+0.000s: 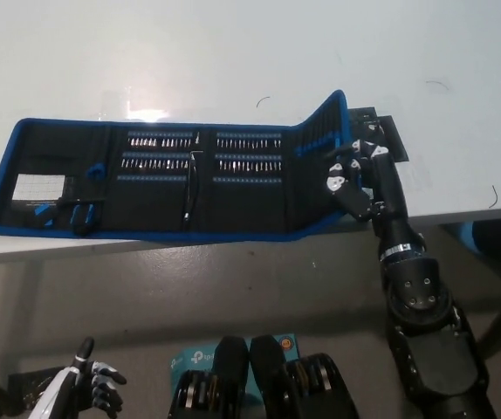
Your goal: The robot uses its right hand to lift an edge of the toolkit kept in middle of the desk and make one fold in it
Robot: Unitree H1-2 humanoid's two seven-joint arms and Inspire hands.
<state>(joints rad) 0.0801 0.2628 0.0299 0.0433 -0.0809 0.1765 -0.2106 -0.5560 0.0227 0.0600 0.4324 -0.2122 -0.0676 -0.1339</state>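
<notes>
Bright, even overhead light; a glare patch whitens the glossy white desk (146, 112). Focus is slightly soft throughout.

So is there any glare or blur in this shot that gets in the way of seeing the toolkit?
Head view: a bright patch of glare sits on the white desk just above the toolkit, near its upper left; the kit's black interior reads dark, and the bit rows are slightly soft but easy to make out. The right hand at the raised flap is fairly sharp; the left hand, low at the bottom left, looks dim.

White desk (233, 52) – open toolkit (172, 179) lying on it.
</notes>
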